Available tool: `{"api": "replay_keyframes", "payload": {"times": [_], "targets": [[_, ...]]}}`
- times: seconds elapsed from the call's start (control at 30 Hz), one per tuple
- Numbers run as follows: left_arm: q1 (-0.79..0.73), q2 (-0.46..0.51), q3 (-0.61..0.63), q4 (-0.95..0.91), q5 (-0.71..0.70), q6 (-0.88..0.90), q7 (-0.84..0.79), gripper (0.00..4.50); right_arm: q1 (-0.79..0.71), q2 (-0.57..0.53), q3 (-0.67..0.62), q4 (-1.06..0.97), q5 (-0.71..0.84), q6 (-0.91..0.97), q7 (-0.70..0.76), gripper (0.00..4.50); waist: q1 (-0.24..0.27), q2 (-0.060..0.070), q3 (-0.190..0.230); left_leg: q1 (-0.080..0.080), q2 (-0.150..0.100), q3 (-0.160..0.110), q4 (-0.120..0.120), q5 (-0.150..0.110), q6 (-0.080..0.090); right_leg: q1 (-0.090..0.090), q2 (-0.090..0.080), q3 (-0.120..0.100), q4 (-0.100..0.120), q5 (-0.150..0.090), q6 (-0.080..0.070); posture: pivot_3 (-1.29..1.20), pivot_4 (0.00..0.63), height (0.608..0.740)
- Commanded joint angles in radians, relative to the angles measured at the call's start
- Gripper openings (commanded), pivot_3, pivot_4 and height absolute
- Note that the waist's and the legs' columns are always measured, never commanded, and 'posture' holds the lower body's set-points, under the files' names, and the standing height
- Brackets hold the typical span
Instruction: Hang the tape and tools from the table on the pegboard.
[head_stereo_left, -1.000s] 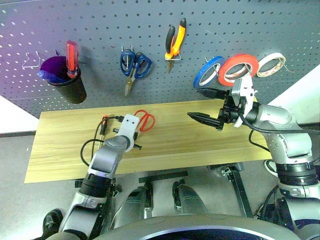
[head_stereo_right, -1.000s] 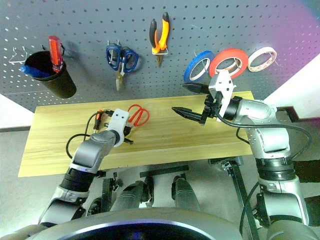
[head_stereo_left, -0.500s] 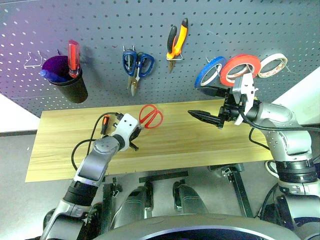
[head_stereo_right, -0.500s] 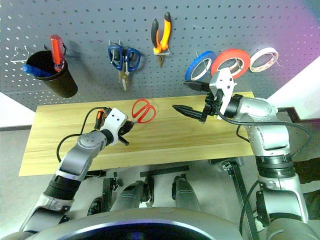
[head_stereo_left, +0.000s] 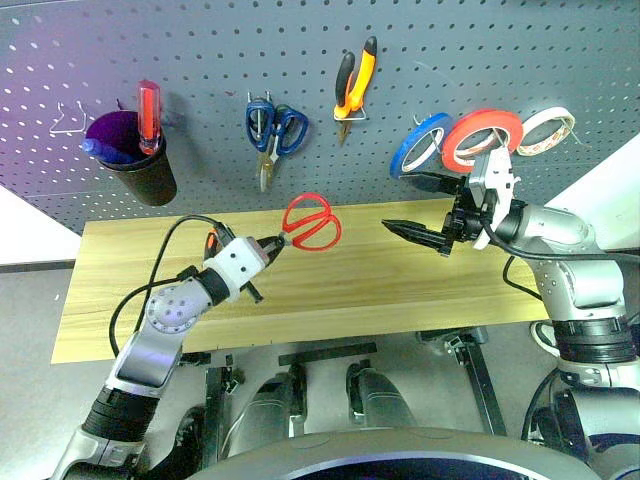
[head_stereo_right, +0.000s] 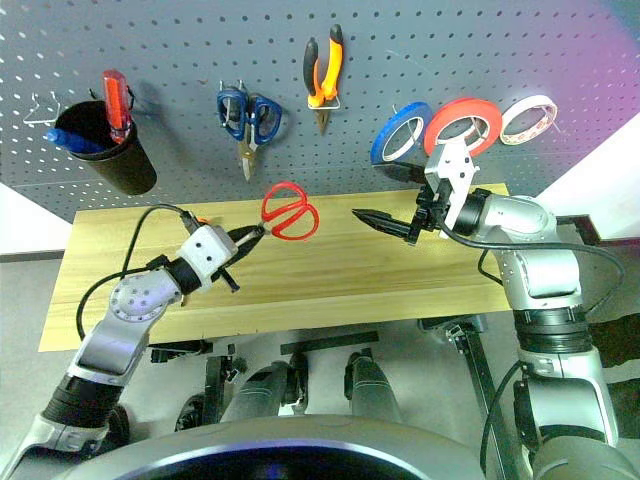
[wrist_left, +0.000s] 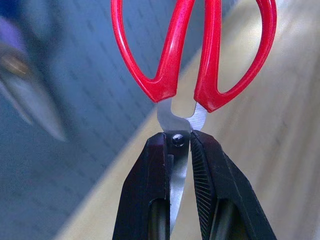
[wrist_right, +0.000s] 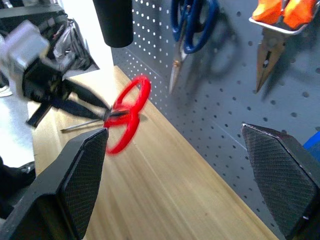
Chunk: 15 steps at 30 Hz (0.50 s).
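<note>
My left gripper (head_stereo_left: 272, 243) is shut on the blades of the red-handled scissors (head_stereo_left: 312, 220), holding them above the table (head_stereo_left: 400, 290) with the handles (wrist_left: 200, 50) pointing toward the pegboard (head_stereo_left: 500, 50). An orange screwdriver handle (head_stereo_left: 211, 241) peeks out on the table behind my left arm. The orange-and-black pliers (head_stereo_left: 352, 85) and the orange-red tape (head_stereo_left: 482, 138) hang on the pegboard. My right gripper (head_stereo_left: 400, 202) is open and empty above the table's right half, just below the tape rolls.
Blue-handled scissors (head_stereo_left: 272, 130) hang left of the pliers. A black cup (head_stereo_left: 140, 170) with a thick red screwdriver (head_stereo_left: 146, 115) hangs at the far left beside a bare wire hook (head_stereo_left: 65, 120). A blue roll (head_stereo_left: 415, 145) and a beige-white roll (head_stereo_left: 545, 130) flank the tape.
My left gripper has lifted the red scissors off the table and swung level, carrying them up toward the pegboard. The right arm has stayed still.
</note>
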Motion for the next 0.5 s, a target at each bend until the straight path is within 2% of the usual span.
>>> {"api": "replay_keyframes", "payload": {"times": [0.03,0.23,0.5], "targets": [[0.026,0.015,0.086,-0.067,-0.005,-0.096,0.028,0.3,0.027,-0.038,-0.063,-0.061,0.101,0.036,0.082,4.5,0.003,0.0,0.0,0.0,0.0,0.0,0.0,0.0,0.0,0.0,0.0,0.0,0.0,0.0,0.0,-0.12,0.281,0.739],[0.042,0.03,0.152,-0.089,-0.021,-0.163,0.022,0.3,0.057,-0.083,-0.101,-0.041,0.139,0.038,0.162,4.5,0.016,0.0,0.0,0.001,0.0,0.0,0.001,0.0,0.0,0.001,0.0,-0.001,0.001,0.001,0.001,-0.11,0.275,0.739],[0.004,0.027,0.178,-0.142,-0.012,-0.174,0.044,0.3,0.063,-0.129,-0.157,-0.006,0.172,0.058,0.222,4.5,0.027,0.0,0.0,0.001,0.0,0.0,0.003,0.0,0.0,0.002,-0.001,-0.002,0.001,0.002,0.002,-0.11,0.266,0.739]]}}
